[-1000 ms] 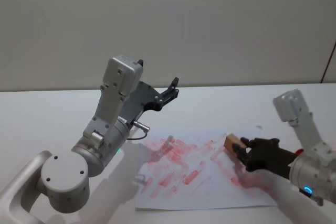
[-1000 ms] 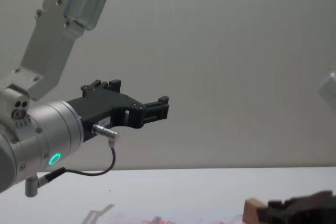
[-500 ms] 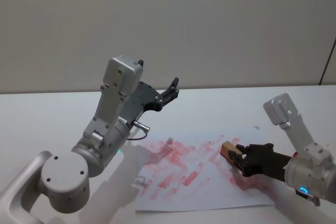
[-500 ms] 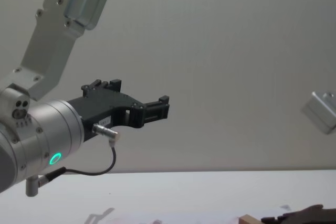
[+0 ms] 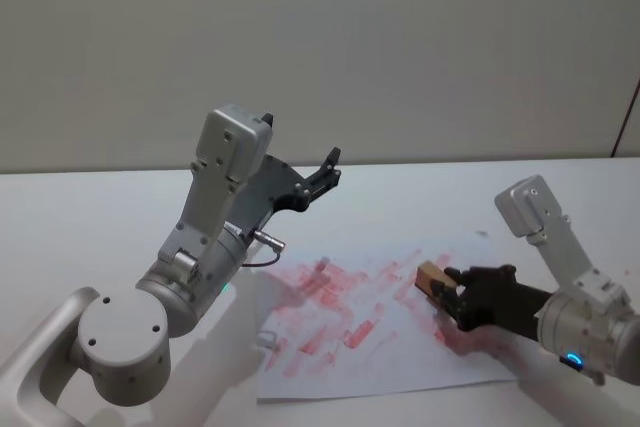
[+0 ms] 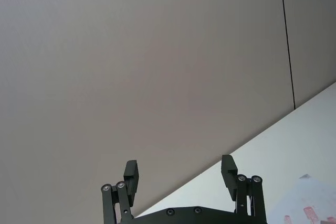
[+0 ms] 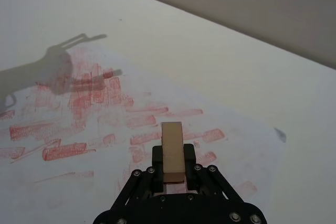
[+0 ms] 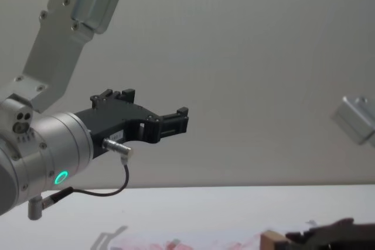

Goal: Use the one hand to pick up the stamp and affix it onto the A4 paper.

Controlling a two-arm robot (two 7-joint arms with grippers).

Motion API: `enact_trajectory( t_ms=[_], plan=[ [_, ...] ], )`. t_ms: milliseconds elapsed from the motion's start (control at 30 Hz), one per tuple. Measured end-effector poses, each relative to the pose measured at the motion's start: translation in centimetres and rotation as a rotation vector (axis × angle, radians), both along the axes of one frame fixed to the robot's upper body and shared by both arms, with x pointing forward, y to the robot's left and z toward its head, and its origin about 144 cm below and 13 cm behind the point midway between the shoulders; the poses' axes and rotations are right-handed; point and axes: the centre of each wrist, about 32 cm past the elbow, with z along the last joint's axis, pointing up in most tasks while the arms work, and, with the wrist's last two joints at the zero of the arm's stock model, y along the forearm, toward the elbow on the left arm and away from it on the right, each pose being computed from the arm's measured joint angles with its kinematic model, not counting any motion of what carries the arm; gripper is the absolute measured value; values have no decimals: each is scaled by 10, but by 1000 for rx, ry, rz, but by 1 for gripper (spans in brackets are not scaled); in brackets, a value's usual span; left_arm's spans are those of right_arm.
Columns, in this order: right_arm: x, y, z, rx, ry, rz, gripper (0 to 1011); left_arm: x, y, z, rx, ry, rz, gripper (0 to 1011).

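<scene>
My right gripper is shut on the stamp, a small light-brown wooden block that sticks out ahead of the black fingers. It hangs low over the right part of the A4 paper, a white sheet covered in smudged red prints; whether the stamp touches the sheet I cannot tell. In the right wrist view the stamp points across the printed paper. The chest view catches a corner of the stamp. My left gripper is raised in the air, open and holding nothing.
The white tabletop stretches all around the sheet up to a plain grey wall. My left arm's elbow and base stand at the near left beside the paper.
My right gripper has carried the stamp a little leftward, farther in over the paper. The left arm has not moved.
</scene>
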Motion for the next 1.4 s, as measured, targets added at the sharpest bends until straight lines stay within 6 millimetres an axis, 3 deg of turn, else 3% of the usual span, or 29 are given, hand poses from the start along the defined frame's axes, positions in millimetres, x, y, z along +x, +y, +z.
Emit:
enact_trajectory(
  t_ms=[333,667,1400],
  plan=[
    [-2,-2,19,40,-131,4,214,0,0,0,0,0,0,1001],
    [-20,-16,35,93,-255,-72,216,0,0,0,0,0,0,1001],
    [-67,-54,27,29,-160,-357,214,0,0,0,0,0,0,1001]
  ],
)
